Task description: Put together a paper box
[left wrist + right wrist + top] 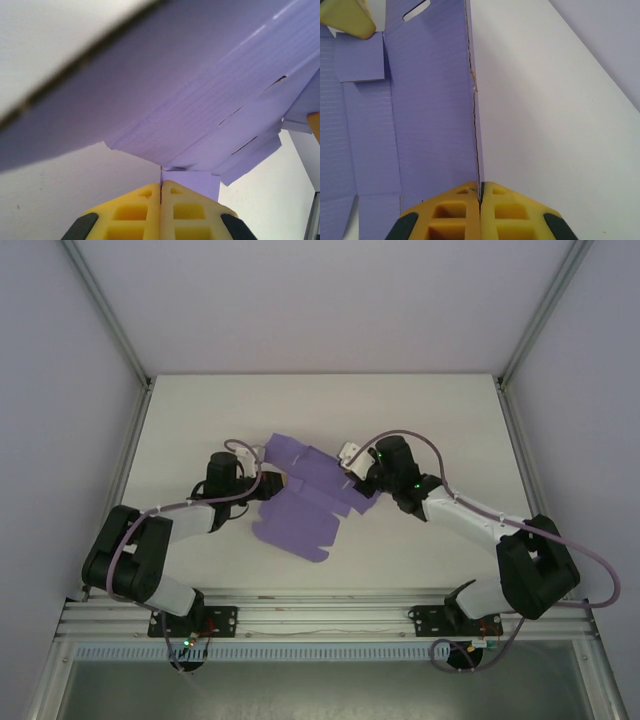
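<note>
The paper box point(300, 510) is a purple die-cut sheet with flaps and slots, partly lifted off the middle of the table between my two arms. My left gripper point(277, 483) pinches its left side. In the left wrist view the yellow fingers point(135, 210) are shut on the edge of a small purple flap point(192, 182), with the sheet point(200, 90) spreading above. My right gripper point(360, 483) holds the sheet's right edge. In the right wrist view that gripper point(480, 189) is shut on the upright edge of a panel point(430, 100).
The white table point(200, 420) lies open to the left, right and back of the sheet. Grey walls and metal posts point(110, 310) enclose it. An aluminium rail point(320, 615) runs along the near edge. A left fingertip point(347, 17) shows at the right wrist view's top left.
</note>
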Motion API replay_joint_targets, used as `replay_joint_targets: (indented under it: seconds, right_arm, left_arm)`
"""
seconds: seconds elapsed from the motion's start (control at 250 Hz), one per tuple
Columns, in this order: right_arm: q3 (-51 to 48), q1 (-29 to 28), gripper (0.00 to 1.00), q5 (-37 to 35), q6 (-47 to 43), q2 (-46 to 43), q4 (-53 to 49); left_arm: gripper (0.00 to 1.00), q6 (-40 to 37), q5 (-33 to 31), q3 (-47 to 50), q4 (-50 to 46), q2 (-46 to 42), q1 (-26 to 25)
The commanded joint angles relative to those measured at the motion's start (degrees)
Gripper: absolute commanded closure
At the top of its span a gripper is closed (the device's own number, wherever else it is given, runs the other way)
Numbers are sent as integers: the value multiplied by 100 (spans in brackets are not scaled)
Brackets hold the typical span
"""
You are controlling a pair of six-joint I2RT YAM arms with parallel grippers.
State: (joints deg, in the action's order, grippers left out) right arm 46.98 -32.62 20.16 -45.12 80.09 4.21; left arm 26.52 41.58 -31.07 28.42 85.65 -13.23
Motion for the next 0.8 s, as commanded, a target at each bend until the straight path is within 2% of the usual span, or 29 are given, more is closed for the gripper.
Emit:
replay_joint_targets:
  seconds: [0.0,0.044,0.128,0.396,0.648,0.795]
  right_arm:
    - [240,-277,100,-194,-312,-135,-183]
    - [254,-427,100,-498,-456,-115,-280]
    - [256,-742,100,-1114,-738,-34,-385]
    - [249,-1512,100,-2919,-1448,454,-412]
    - [114,-1960,100,-3918,-1775,793,-230]
    - [2,-2033,100,-4027,-1773,859,-131]
  left_arm:
    - [95,245,-434,-314,-263,69,-237]
    - [100,407,-700,-378,-406,97,-288]
    - [100,825,-1032,-525,-686,220,-318]
    - [100,1659,-938,-791,-830,871,-321]
    - [100,2107,-826,-992,-788,1389,-323]
    - [100,2147,-961,-1016,-920,1490,-321]
